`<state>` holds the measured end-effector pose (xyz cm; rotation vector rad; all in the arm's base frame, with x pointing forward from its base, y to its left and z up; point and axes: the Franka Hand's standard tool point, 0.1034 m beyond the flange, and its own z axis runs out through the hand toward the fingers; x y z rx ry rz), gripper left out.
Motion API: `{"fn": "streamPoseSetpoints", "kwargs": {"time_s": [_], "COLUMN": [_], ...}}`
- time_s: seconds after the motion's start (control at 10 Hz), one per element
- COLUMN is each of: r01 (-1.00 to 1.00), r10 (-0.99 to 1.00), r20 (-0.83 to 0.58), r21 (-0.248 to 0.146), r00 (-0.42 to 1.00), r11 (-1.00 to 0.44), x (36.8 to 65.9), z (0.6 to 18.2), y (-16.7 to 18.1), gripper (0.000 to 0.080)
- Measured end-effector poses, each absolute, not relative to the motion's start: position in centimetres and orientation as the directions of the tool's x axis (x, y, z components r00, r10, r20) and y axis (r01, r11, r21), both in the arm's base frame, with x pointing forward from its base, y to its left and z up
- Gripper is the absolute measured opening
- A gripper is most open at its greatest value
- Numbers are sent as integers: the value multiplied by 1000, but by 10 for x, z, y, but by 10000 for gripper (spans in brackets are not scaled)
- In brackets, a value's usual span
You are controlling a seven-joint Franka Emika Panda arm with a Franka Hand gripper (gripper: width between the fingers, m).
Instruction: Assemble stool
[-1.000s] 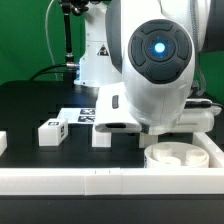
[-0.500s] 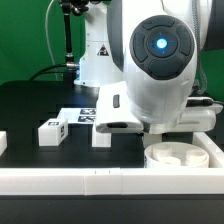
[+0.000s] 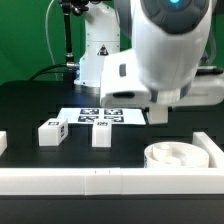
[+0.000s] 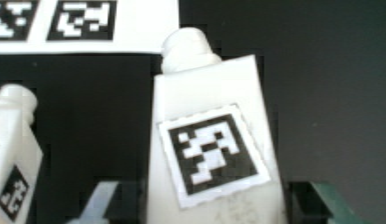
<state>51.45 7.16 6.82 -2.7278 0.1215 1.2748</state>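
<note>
In the wrist view a white stool leg with a square tag lies lengthwise between my fingers, pointed end away from me. My gripper is closed on it and holds it. A second leg lies beside it. In the exterior view my gripper hangs under the big arm, and the leg under it shows as a white block. The round seat disc lies at the front right. Two legs stand left of the arm.
The marker board lies behind the legs and shows in the wrist view. The long white border rail runs along the front. Another white part sits at the exterior view's left edge.
The arm has risen and shifted toward the exterior view's right, uncovering more of the marker board. The other legs and the seat disc have not moved.
</note>
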Motion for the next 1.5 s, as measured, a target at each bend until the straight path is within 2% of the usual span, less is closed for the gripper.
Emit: {"fn": "streamPoseSetpoints", "kwargs": {"time_s": [0.1, 0.6, 0.7, 0.9, 1.3, 1.4, 1.5], "r01": [-120, -105, -100, -89, -92, -86, -83], "r10": [-18, -2, -7, -15, -60, -58, -64], "r20": [-757, -717, -641, -532, -250, -223, -143], "r21": [-81, -99, -108, -114, -119, -120, -126], "r00": [653, 697, 767, 847, 966, 973, 988], "r11": [-989, -989, -989, -990, -989, -989, -989], "x": [518, 526, 543, 551, 567, 568, 581], "z": [83, 78, 84, 101, 97, 102, 110], "y": [77, 80, 85, 92, 92, 92, 95], "gripper": [325, 327, 327, 327, 327, 327, 327]}}
